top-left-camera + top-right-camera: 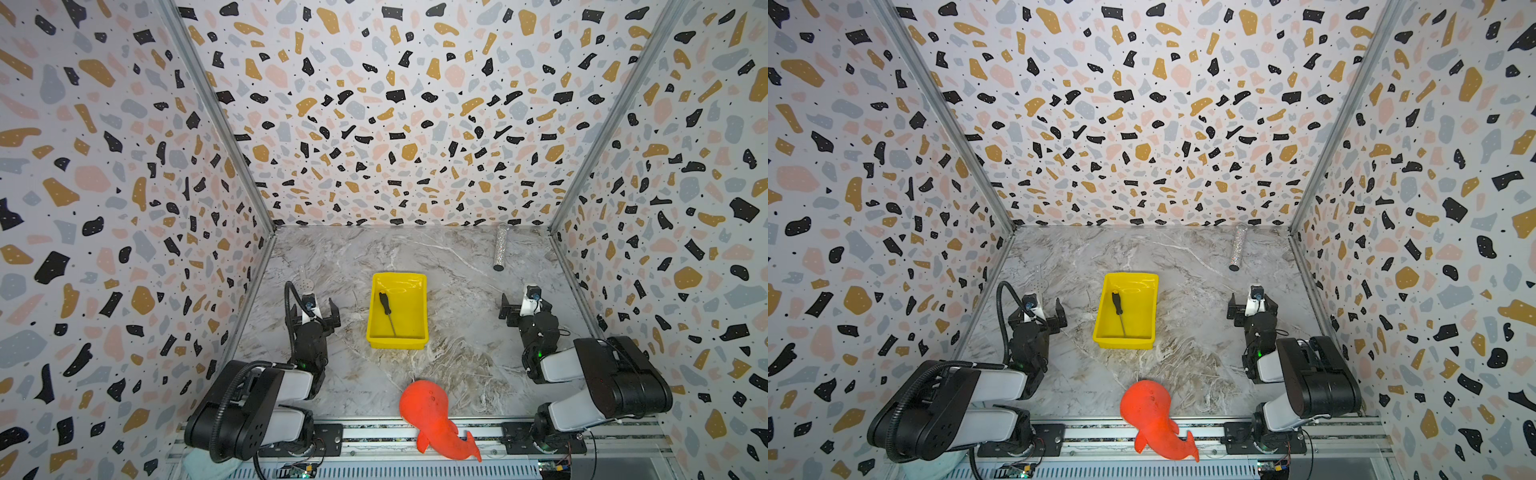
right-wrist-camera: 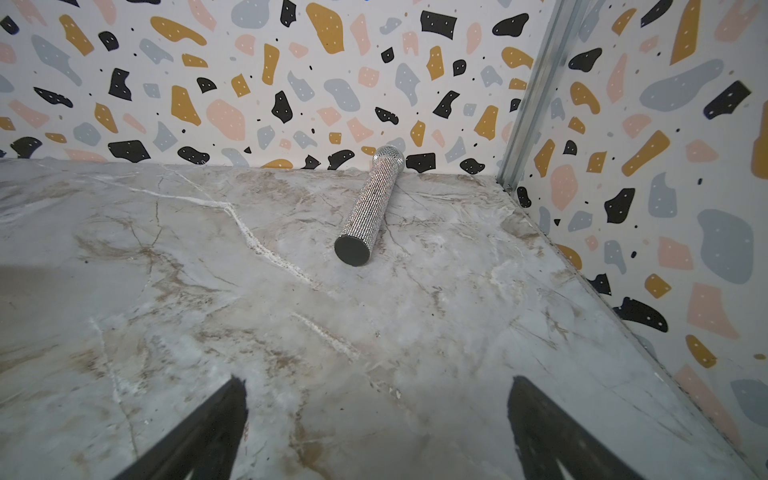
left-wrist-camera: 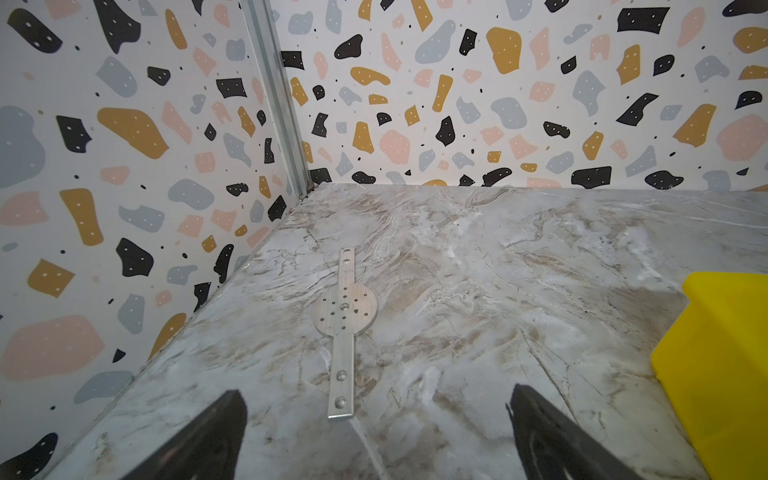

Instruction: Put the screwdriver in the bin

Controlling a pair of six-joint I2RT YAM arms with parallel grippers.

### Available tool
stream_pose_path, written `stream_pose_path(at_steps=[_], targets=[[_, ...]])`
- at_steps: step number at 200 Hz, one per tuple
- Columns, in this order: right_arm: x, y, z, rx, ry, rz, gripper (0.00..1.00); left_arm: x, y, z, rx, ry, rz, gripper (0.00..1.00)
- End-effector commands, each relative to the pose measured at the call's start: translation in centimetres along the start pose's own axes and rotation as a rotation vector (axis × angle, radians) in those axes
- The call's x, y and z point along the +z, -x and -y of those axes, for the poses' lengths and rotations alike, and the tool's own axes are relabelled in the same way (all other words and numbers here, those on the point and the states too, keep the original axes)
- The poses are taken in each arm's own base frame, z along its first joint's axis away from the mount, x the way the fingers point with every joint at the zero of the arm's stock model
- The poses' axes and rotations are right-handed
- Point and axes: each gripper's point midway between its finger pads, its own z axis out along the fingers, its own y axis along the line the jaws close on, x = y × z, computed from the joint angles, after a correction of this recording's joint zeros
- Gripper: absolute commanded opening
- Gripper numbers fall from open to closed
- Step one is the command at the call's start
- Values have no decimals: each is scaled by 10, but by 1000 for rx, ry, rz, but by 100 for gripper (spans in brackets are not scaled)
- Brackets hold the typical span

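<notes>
The screwdriver (image 1: 387, 312) (image 1: 1119, 311), black-handled with a thin grey shaft, lies inside the yellow bin (image 1: 397, 343) (image 1: 1123, 343) at mid-table, along its left side, handle toward the back. In both top views my left gripper (image 1: 312, 310) (image 1: 1037, 311) hovers open to the left of the bin, holding nothing. The left wrist view shows its fingers spread over bare marble (image 3: 376, 395), with a corner of the bin (image 3: 723, 353) at the side. My right gripper (image 1: 527, 306) (image 1: 1253, 306) (image 2: 377, 382) is open and empty, well right of the bin.
A glittery silver cylinder (image 1: 500, 249) (image 1: 1237, 248) (image 2: 370, 208) lies near the back right corner. A flat metal bracket (image 3: 345, 324) (image 1: 304, 280) rests ahead of the left gripper. An orange plush whale (image 1: 432, 415) (image 1: 1152, 411) overhangs the front rail. Patterned walls enclose three sides.
</notes>
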Motion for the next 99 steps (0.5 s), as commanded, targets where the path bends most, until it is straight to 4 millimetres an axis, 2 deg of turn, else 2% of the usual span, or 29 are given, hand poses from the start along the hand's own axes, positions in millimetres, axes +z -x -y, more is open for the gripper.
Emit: stream_pose_path(at_steps=[1,99], targets=[[3,12,0,9,2,31,99,1,17,0,-22,-4,56,100],[6,11,-2,-4,-1,21,99,1,17,0,-22,-3,56,100]])
